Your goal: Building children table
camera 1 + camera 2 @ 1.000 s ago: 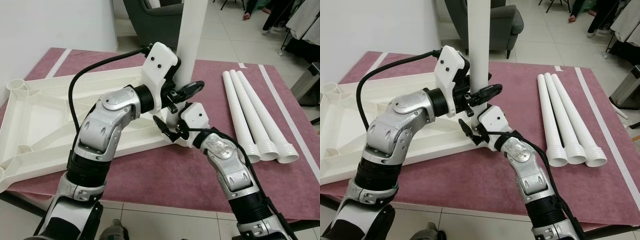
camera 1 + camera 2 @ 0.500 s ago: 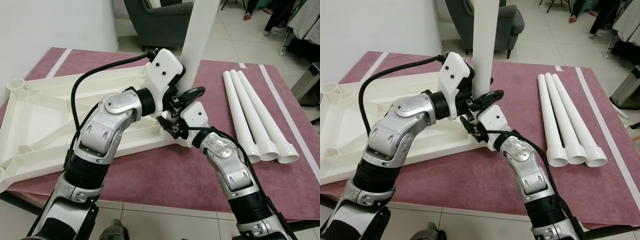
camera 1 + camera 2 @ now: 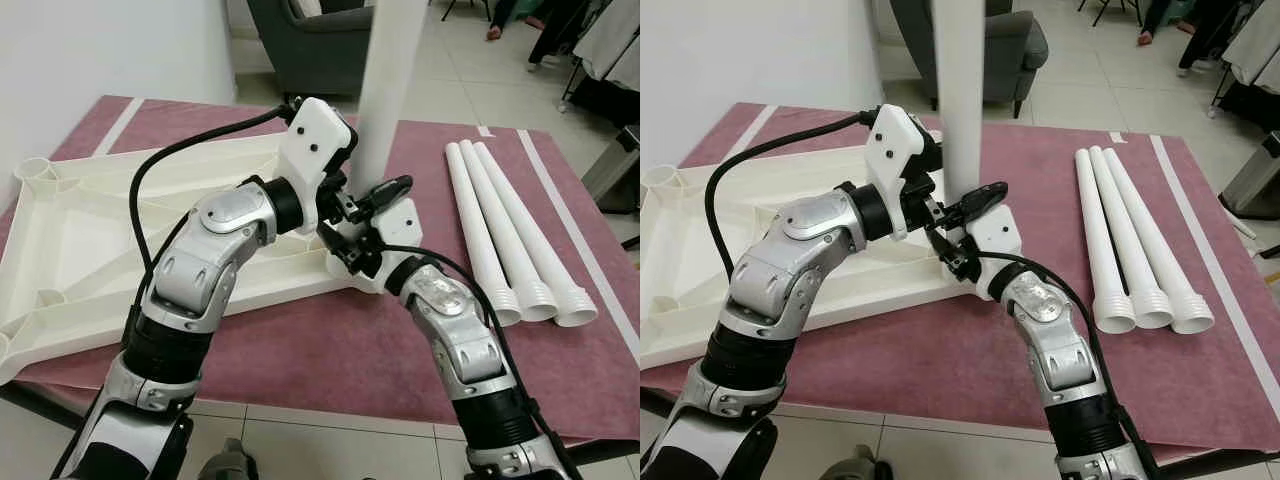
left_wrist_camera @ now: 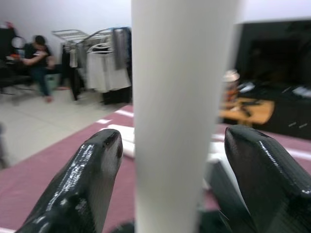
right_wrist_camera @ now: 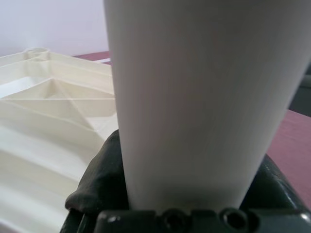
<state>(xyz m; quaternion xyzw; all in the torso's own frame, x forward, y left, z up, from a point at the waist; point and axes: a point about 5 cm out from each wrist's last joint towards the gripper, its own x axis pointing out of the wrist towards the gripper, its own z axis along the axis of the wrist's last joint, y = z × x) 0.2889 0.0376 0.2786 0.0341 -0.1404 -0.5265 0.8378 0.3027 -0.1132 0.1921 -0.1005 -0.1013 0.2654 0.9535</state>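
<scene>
The white table top (image 3: 90,230) lies upside down on the maroon mat. One white table leg (image 3: 385,90) stands almost upright at its near right corner. My left gripper (image 3: 378,185) reaches in from the left and is open around this leg a little above its base. In the left wrist view the leg (image 4: 182,121) runs between the two black fingers (image 4: 92,170). My right gripper (image 3: 345,250) is shut on the leg's foot, just under the left one. The right wrist view has the leg (image 5: 194,97) pressed between dark pads (image 5: 97,184).
Three spare white legs (image 3: 500,230) lie side by side on the mat's right half. A grey armchair (image 3: 310,40) stands behind the mat. A bin (image 3: 615,165) sits at the right edge. People are in the far right background (image 3: 560,25).
The leg leaned to the right half a second ago and now stands nearly straight. My left wrist has barely moved, and both grippers stay at the leg.
</scene>
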